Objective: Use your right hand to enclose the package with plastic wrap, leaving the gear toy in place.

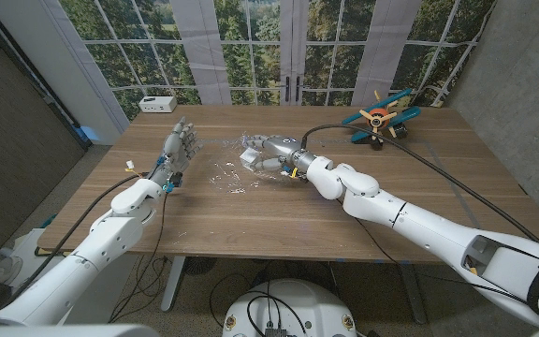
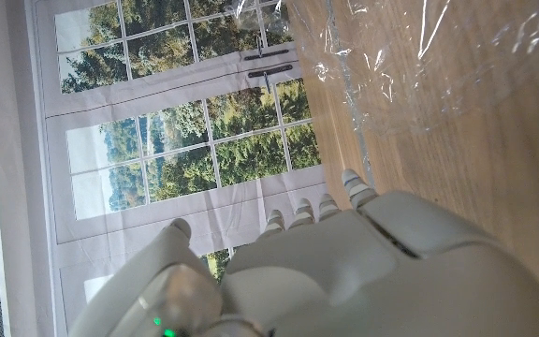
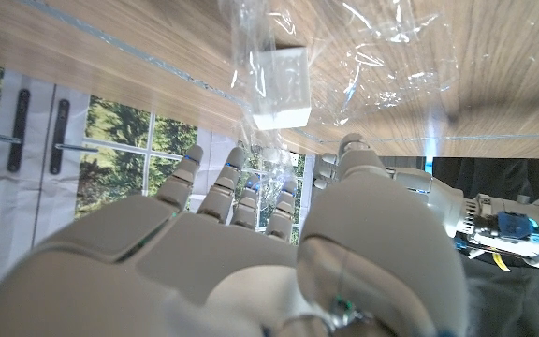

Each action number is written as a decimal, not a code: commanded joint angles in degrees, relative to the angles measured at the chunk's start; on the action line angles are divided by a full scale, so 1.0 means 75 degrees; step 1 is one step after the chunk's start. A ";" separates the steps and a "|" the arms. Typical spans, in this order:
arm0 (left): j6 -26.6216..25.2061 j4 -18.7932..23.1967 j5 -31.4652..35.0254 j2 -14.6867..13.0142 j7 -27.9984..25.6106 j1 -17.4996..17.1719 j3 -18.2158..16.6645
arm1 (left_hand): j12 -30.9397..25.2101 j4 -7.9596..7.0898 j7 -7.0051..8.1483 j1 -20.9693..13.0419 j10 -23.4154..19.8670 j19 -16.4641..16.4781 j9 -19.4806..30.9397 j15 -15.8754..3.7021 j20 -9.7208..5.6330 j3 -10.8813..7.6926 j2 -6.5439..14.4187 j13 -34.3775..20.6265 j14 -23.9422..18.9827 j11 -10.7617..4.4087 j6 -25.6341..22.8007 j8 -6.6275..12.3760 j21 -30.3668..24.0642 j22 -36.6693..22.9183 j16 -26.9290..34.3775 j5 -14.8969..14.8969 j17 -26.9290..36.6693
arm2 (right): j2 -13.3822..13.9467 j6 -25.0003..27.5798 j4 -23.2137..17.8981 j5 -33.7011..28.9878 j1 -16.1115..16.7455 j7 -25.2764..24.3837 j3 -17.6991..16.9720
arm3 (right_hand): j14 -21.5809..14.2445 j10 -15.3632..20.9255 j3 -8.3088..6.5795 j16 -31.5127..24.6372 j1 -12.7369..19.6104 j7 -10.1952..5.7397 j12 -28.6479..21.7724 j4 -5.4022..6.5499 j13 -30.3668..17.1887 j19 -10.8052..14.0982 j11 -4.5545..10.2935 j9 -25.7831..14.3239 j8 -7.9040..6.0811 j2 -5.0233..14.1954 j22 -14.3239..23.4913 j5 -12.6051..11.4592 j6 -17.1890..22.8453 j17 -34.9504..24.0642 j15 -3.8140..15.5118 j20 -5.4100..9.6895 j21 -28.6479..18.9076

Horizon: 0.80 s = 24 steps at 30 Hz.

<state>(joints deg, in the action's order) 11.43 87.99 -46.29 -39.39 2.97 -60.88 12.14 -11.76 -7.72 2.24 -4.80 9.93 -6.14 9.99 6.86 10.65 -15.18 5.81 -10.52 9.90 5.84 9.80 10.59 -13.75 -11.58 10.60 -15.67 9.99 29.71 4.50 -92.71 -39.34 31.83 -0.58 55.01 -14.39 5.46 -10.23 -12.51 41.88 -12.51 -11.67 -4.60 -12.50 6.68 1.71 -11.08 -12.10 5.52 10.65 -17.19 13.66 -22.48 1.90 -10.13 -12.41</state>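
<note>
A small white package (image 1: 250, 155) sits mid-table under crumpled clear plastic wrap (image 1: 225, 172) that spreads toward my left. My right hand (image 1: 275, 151) is right beside the package, fingers curled, and a strip of wrap runs up between them. In the right wrist view the package (image 3: 282, 89) is a white cube beneath the wrap (image 3: 382, 56), just beyond my right hand (image 3: 251, 262). The blue and orange gear toy (image 1: 379, 117) stands at the back right, apart from both hands. My left hand (image 1: 181, 145) stands on edge at the wrap's left side, fingers apart, holding nothing.
A white box (image 1: 157, 103) sits at the table's back left corner. A black cable (image 1: 419, 154) runs across the table from the right hand toward the right edge. Bare wood (image 1: 279, 220) lies in front of the wrap. Windows stand behind the table.
</note>
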 commanded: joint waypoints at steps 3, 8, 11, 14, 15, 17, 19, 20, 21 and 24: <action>0.0226 0.0015 -0.0149 -0.0062 0.0183 -0.0294 -0.0176 | 0.0015 0.0014 0.0058 -0.0083 0.0711 -0.0027 0.0029 0.0020 0.0069 -0.0049 0.0186 -0.0033 0.0490 0.0008 0.0570 0.0005 0.0025 -0.0021 0.0001 0.0025 0.0022 | -0.0138 0.0620 -0.0442 -0.1701 -0.0225 0.0535 0.0613 | -0.0006 0.0326 -0.0010 -0.0024 -0.0173 0.0064 -0.0120 -0.0068 0.0050 0.0051 0.0077 -0.0012 -0.0506 -0.0028 0.0018 0.0080 0.1898 0.0139 -0.0019 -0.0019 -0.0005; 0.0327 -0.0006 -0.0206 -0.0081 0.0249 -0.0423 -0.0264 | 0.0007 0.0013 0.0049 -0.0084 0.0694 -0.0019 0.0030 0.0023 0.0073 -0.0051 0.0185 -0.0033 0.0481 0.0010 0.0554 0.0011 0.0023 -0.0022 0.0003 0.0028 0.0022 | -0.0414 0.1366 -0.0427 -0.2698 -0.0258 0.0851 0.0880 | -0.0024 0.0288 -0.0055 -0.0034 -0.0171 0.0286 -0.0071 -0.0126 0.0059 0.0144 0.0120 0.0018 -0.0366 -0.0020 0.0015 0.0098 0.1874 0.0172 0.0139 0.0096 -0.0030; 0.0381 -0.0018 -0.0233 -0.0101 0.0300 -0.0480 -0.0314 | 0.0007 0.0012 0.0049 -0.0085 0.0691 -0.0021 0.0030 0.0026 0.0074 -0.0052 0.0184 -0.0033 0.0477 0.0004 0.0552 0.0012 0.0023 -0.0022 0.0003 0.0029 0.0022 | -0.0531 0.1582 -0.0330 -0.2947 -0.0231 0.0743 0.0915 | 0.0054 0.0230 -0.0147 -0.0005 -0.0060 0.0314 -0.0042 -0.0194 0.0061 0.0136 0.0083 0.0018 -0.0276 0.0064 0.0014 0.0089 0.1756 0.0189 0.0143 0.0117 -0.0022; 0.0415 -0.0025 -0.0259 -0.0115 0.0312 -0.0530 -0.0367 | 0.0006 0.0012 0.0052 -0.0085 0.0689 -0.0021 0.0029 0.0028 0.0075 -0.0053 0.0182 -0.0033 0.0479 0.0007 0.0553 0.0011 0.0023 -0.0022 0.0002 0.0031 0.0023 | -0.0550 0.1454 -0.0309 -0.2734 -0.0194 0.0623 0.0822 | 0.0020 0.0297 -0.0190 -0.0021 -0.0018 0.0316 -0.0066 -0.0221 0.0061 0.0148 0.0132 0.0018 -0.0259 0.0104 0.0014 0.0088 0.1765 0.0196 0.0165 0.0129 -0.0025; 0.0416 -0.0029 -0.0266 -0.0118 0.0309 -0.0542 -0.0380 | 0.0006 0.0012 0.0053 -0.0085 0.0690 -0.0020 0.0029 0.0029 0.0074 -0.0053 0.0182 -0.0033 0.0478 0.0002 0.0555 0.0011 0.0023 -0.0022 0.0002 0.0031 0.0023 | -0.0540 0.1401 -0.0322 -0.2675 -0.0165 0.0530 0.0794 | -0.0073 0.0400 -0.0230 -0.0059 0.0020 0.0326 -0.0100 -0.0250 0.0061 0.0175 0.0169 0.0018 -0.0242 0.0133 0.0013 0.0091 0.1787 0.0205 0.0207 0.0146 -0.0032; 0.0425 -0.0056 -0.0278 -0.0122 0.0336 -0.0549 -0.0395 | 0.0007 0.0011 0.0056 -0.0085 0.0693 -0.0019 0.0029 0.0019 0.0073 -0.0053 0.0181 -0.0033 0.0473 0.0007 0.0555 0.0010 0.0023 -0.0022 0.0003 0.0032 0.0023 | -0.0526 0.1240 -0.0395 -0.2369 -0.0099 0.0487 0.0683 | -0.0151 0.0673 -0.0259 -0.0089 0.0029 0.0348 -0.0191 -0.0282 0.0060 0.0274 0.0220 0.0017 -0.0202 0.0126 0.0011 0.0111 0.1797 0.0223 0.0229 0.0156 -0.0063; 0.0446 -0.0090 -0.0294 -0.0122 0.0395 -0.0544 -0.0403 | 0.0006 0.0011 0.0052 -0.0086 0.0690 -0.0016 0.0029 0.0024 0.0074 -0.0054 0.0179 -0.0033 0.0466 0.0012 0.0549 0.0012 0.0022 -0.0023 0.0006 0.0033 0.0023 | -0.0530 0.1083 -0.0434 -0.2131 -0.0023 0.0325 0.0599 | -0.0262 0.0971 -0.0276 -0.0132 0.0011 0.0391 -0.0286 -0.0291 0.0058 0.0314 0.0215 0.0017 -0.0170 0.0123 0.0010 0.0133 0.1806 0.0235 0.0247 0.0176 -0.0070; 0.0464 -0.0111 -0.0292 -0.0116 0.0411 -0.0537 -0.0406 | 0.0006 0.0011 0.0057 -0.0086 0.0689 -0.0016 0.0029 0.0021 0.0074 -0.0054 0.0179 -0.0033 0.0466 0.0010 0.0549 0.0013 0.0022 -0.0023 0.0005 0.0034 0.0023 | -0.0543 0.1027 -0.0449 -0.2037 0.0024 0.0218 0.0563 | -0.0339 0.1190 -0.0272 -0.0164 -0.0029 0.0402 -0.0354 -0.0286 0.0054 0.0317 0.0221 0.0017 -0.0144 0.0105 0.0009 0.0151 0.1807 0.0240 0.0291 0.0178 -0.0065; 0.0488 -0.0133 -0.0286 -0.0111 0.0425 -0.0529 -0.0411 | 0.0005 0.0011 0.0058 -0.0086 0.0687 -0.0017 0.0029 0.0023 0.0072 -0.0054 0.0178 -0.0033 0.0467 0.0010 0.0549 0.0012 0.0022 -0.0023 0.0005 0.0034 0.0023 | -0.0569 0.1024 -0.0463 -0.2011 0.0072 0.0104 0.0549 | -0.0452 0.1276 -0.0270 -0.0214 -0.0071 0.0407 -0.0372 -0.0268 0.0051 0.0359 0.0222 0.0016 -0.0125 0.0111 0.0008 0.0163 0.1803 0.0235 0.0348 0.0192 -0.0076; 0.0547 -0.0162 -0.0262 -0.0121 0.0433 -0.0532 -0.0445 | 0.0000 0.0011 0.0065 -0.0087 0.0673 -0.0018 0.0029 0.0017 0.0070 -0.0055 0.0177 -0.0033 0.0469 0.0030 0.0549 0.0012 0.0023 -0.0023 0.0003 0.0036 0.0023 | -0.0657 0.1071 -0.0508 -0.2004 0.0162 -0.0043 0.0569 | -0.0706 0.1569 -0.0157 -0.0338 -0.0289 0.0486 -0.0455 -0.0199 0.0027 0.0381 0.0176 0.0015 -0.0079 -0.0019 0.0007 0.0206 0.1795 0.0207 0.0410 0.0200 -0.0069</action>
<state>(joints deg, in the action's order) 14.31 87.65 -48.05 -40.12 5.30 -64.35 9.67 -11.76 -7.72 2.24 -4.80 9.93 -6.15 9.98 6.86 10.64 -15.18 5.81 -10.52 9.89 5.84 9.80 10.59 -13.75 -11.58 10.60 -15.45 9.99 26.26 13.12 -95.53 -56.24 30.99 3.06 60.17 -18.41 15.67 -11.86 -14.40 41.01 -9.39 -14.58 -6.69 -12.04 8.94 3.21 -10.92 -13.04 5.89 10.67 -15.87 26.91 -20.72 2.36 -8.49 -12.85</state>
